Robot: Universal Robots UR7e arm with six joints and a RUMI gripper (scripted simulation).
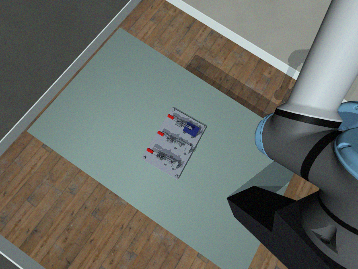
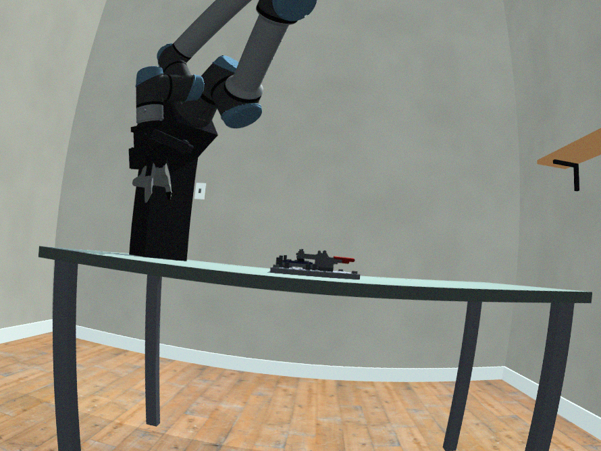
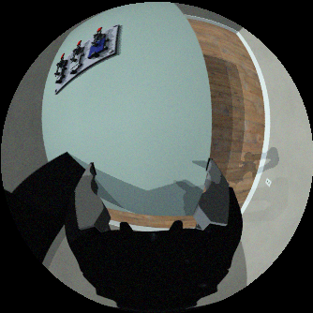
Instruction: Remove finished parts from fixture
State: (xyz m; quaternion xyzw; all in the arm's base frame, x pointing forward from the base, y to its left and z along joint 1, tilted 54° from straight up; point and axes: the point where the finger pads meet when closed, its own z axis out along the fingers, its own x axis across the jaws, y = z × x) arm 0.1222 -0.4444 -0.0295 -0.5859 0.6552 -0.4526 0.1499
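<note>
The grey fixture plate [image 1: 173,142] lies in the middle of the table with three toggle clamps that have red handles [image 1: 170,116]. The blue blank [image 1: 192,129] sits clamped in the far station. Two grey finished parts [image 1: 187,148] [image 1: 175,164] sit in the middle and near stations. The fixture also shows in the side view [image 2: 315,267] and at the upper left of the wrist view [image 3: 86,52]. My gripper [image 2: 152,186] hangs high above the table near the arm's black pedestal, far from the fixture. Its fingers stand wide open and empty.
The arm's black pedestal [image 2: 162,208] stands on the table's end near the gripper. A wooden shelf [image 2: 572,148] hangs on the wall at the right. The table edge runs close below the gripper in the wrist view.
</note>
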